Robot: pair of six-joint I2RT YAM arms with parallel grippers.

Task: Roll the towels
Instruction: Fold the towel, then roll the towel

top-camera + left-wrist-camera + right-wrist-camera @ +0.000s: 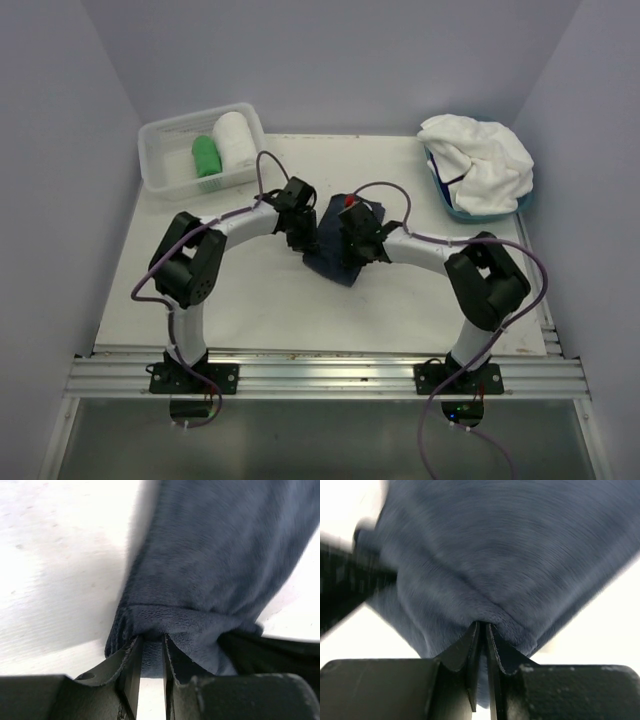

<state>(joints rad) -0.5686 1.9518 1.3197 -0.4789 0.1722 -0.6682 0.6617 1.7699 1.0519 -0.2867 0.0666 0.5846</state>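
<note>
Pale walls box in a white table.
Dark towel lies at centre, left gripper and right gripper each clamped on its edge; clear bin at eleven o'clock.

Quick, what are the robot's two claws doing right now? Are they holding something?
Left gripper: closed, pinching a fold of the dark blue towel.
Right gripper: closed, pinching the same towel.
</note>
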